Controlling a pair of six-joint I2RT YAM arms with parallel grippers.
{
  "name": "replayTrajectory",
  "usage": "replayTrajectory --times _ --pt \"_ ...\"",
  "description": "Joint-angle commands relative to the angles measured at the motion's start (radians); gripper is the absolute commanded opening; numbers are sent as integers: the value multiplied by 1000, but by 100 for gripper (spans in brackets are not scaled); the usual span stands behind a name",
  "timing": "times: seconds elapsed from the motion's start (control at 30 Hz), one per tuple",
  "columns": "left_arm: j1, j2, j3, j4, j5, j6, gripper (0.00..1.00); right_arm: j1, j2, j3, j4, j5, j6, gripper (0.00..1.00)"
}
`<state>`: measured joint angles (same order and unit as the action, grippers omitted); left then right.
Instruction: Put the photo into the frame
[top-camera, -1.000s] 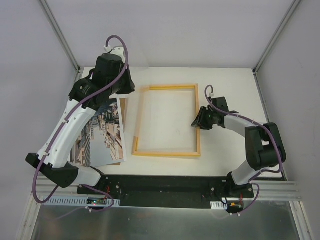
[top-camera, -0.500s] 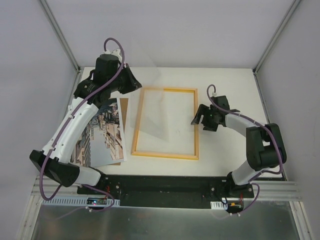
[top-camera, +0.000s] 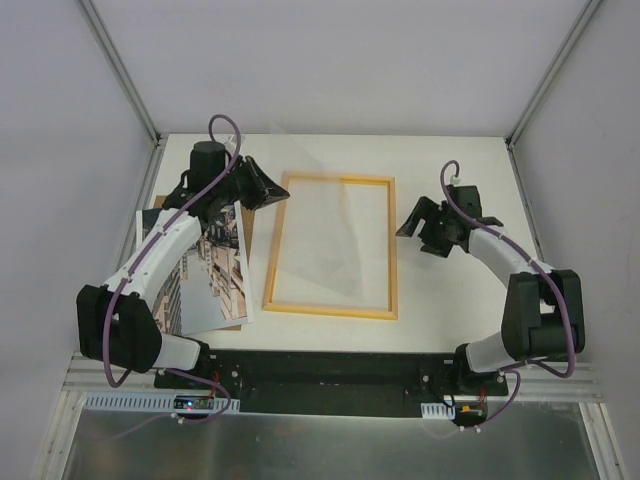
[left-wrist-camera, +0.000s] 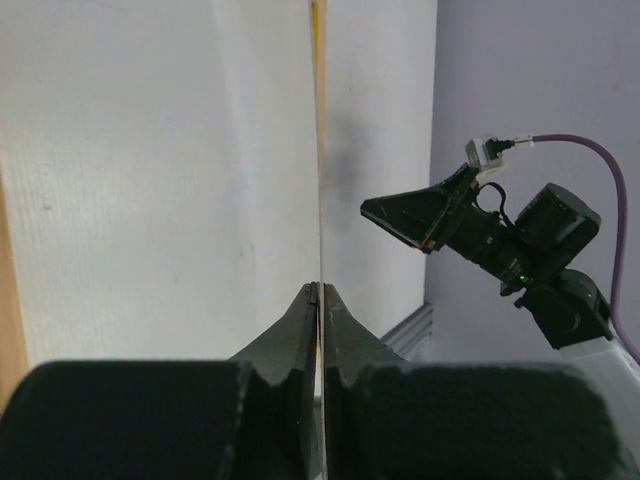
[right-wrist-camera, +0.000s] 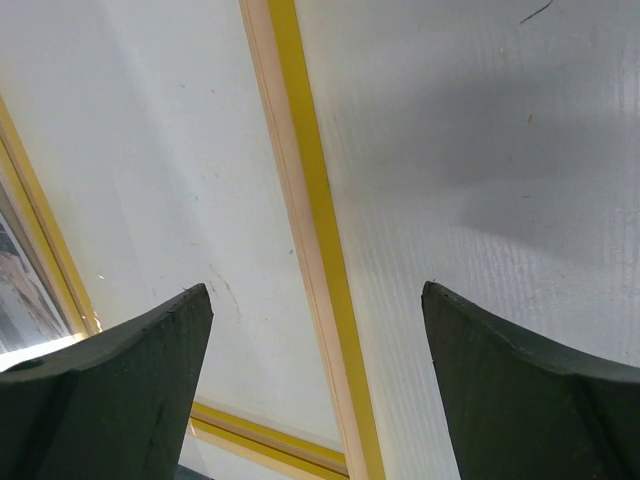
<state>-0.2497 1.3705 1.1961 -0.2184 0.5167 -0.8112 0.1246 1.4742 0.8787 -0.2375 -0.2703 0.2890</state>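
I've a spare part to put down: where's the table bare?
Bare: the table strip between the frame and the back wall, plus the far right corner. Crowded: left of the frame, with photo and left claw; right claw hangs beside its right rail.

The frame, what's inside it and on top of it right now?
Inside the frame only bare white table shows; the photo is not in it. Over it is a clear sheet, pinched by the left gripper. Whether the sheet touches the frame cannot be told.

photo (top-camera: 222, 282) left of frame (top-camera: 330, 311) on table (top-camera: 455, 315), pane (top-camera: 335, 235) over frame
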Motion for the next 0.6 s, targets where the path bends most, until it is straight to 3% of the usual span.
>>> replayTrajectory --times 0.0,0.27,0.57 --pt "29 -56 -120 330 179 -140 0 -20 -40 14 55 -29 56 86" --pt "40 -24 -317 669 287 -244 0 -29 -5 -14 151 -49 90 82" --pt "40 12 -406 860 310 -278 0 -34 93 -15 262 -96 131 79"
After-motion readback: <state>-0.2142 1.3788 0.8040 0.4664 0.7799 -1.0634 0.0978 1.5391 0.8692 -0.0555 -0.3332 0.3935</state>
